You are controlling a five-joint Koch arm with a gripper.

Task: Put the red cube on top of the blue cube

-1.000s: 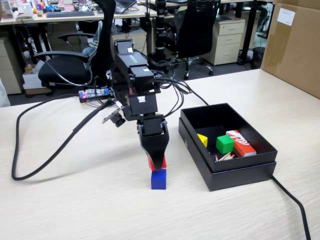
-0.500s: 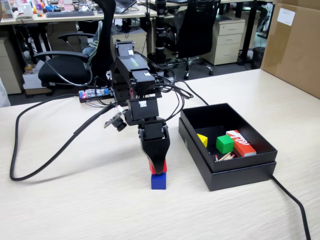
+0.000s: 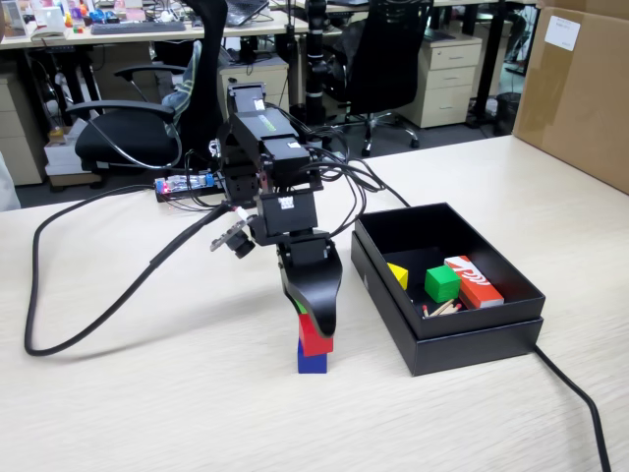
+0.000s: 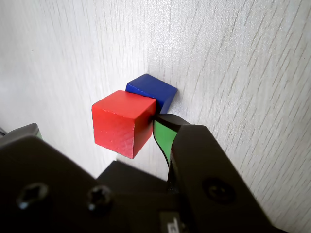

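Red cube (image 3: 315, 336) seen resting on blue cube (image 3: 312, 361), gripper (image 3: 316, 329) right at it.
Fingers (image 4: 164, 137) parted wide: green-padded one seen touching or just beside cube's right face in wrist view, other finger's contact can't be told, lower left blocked by black gripper body. Red cube sits offset over blue, not squared. Blue cube mostly hidden under red in wrist view; both on table (image 3: 147, 393) left of black box (image 3: 472, 334) in fixed view.
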